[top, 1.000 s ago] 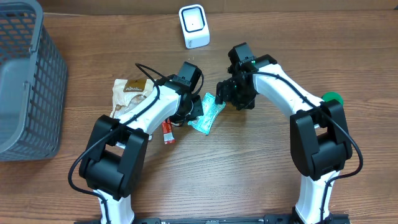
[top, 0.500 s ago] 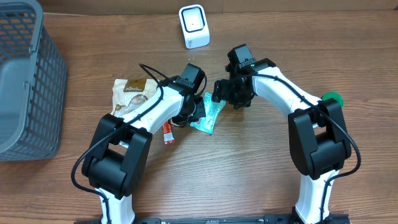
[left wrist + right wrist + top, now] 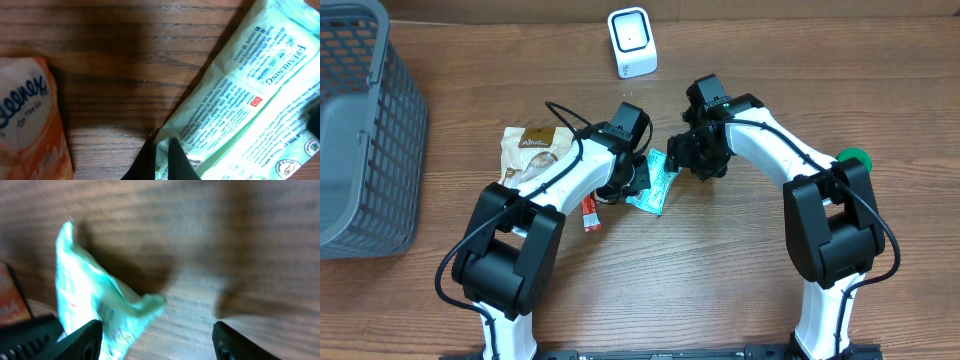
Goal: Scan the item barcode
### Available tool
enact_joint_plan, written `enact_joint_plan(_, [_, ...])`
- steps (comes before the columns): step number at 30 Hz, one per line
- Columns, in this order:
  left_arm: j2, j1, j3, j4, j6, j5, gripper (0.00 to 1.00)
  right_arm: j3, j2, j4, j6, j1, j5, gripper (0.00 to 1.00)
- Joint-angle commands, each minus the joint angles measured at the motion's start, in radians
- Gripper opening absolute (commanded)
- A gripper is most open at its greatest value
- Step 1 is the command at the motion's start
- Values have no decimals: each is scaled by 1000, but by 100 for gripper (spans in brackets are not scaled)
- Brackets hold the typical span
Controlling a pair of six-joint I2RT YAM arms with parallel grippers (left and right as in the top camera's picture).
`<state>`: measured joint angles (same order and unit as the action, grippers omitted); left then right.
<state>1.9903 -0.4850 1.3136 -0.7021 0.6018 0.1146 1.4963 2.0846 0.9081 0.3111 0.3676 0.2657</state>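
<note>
Two arms bend inward from the near edge of the wooden table (image 3: 720, 280) and meet at its middle over the green wipes packet (image 3: 655, 188), which lies well short of the white scanner (image 3: 632, 42). The left gripper (image 3: 161, 152) reaches in low from the left, jaws pinched tight on the packet's crimped edge. The right gripper (image 3: 157, 335) angles down from the right, fingers (image 3: 80, 337) spread wide, one just beside the packet's raised end, grasping nothing.
</note>
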Motion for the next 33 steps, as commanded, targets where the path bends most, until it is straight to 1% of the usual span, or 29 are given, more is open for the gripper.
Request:
enact_joint_plan(1, [50, -14, -7, 8, -70, -11, 4, -5, 3, 26, -32, -2, 6, 71])
enact_joint_plan(6, [50, -27, -7, 28, -149, -3, 4, -1, -19, 37, -32, -17, 10, 71])
enact_joint_plan(10, [50, -39, -7, 61, -153, -3, 4, 19, -28, 16, -32, -21, 10, 68])
enact_joint_plan(12, [50, -39, 0, 64, -154, -3, 4, 22, -28, -16, -31, -21, 10, 63])
enact_joint_plan(15, [50, -39, 7, 57, -172, -2, 4, 21, -27, -91, -32, -21, 5, 63])
enact_joint_plan(18, [50, -39, 6, 48, -172, -2, 4, 21, -27, -129, -31, -21, -18, 63])
enact_joint_plan(21, [50, -39, 6, 41, -172, -2, 4, 19, -25, -120, -31, -21, -18, 59])
enact_joint_plan(27, [50, -40, 6, 42, -172, -3, 4, -34, -23, -111, -31, -21, -18, 59])
enact_joint_plan(31, [50, -40, 6, 45, -172, -3, 4, -72, -23, -106, -32, -21, -18, 54])
enact_joint_plan(33, [50, -40, 6, 45, -172, -3, 4, -76, -23, -74, -32, -21, -18, 51])
